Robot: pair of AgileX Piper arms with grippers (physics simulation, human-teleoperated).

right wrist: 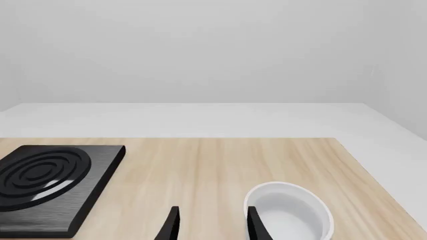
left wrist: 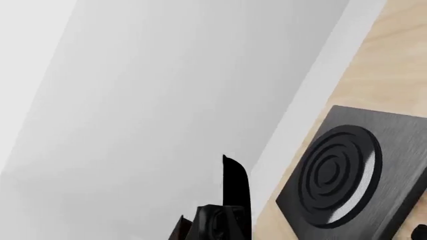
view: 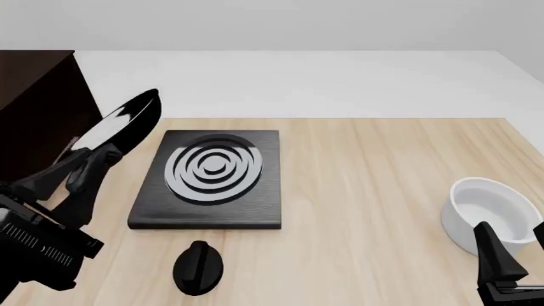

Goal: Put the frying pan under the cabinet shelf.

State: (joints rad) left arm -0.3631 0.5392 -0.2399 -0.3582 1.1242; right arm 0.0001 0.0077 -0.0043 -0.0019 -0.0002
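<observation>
Front view: the left gripper (view: 89,167) is raised above the table's left side, closed on the handle of the frying pan (view: 119,131); the pan is carried clear of the wooden table (view: 374,191), tipped steeply on edge so that its glossy black inside faces the camera, between the cabinet shelf (view: 38,115) at the left edge and the stove plate (view: 213,178); the dark cabinet shelf stands just beside the pan; a small black knob (view: 198,268) lies on the table in front of the stove plate; the right gripper (view: 510,255) sits low at the near right, fingers parted and holding nothing, just beside a white bowl (view: 493,220); right wrist view: both fingertips (right wrist: 253,222) show a clear gap, the bowl just beyond them
</observation>
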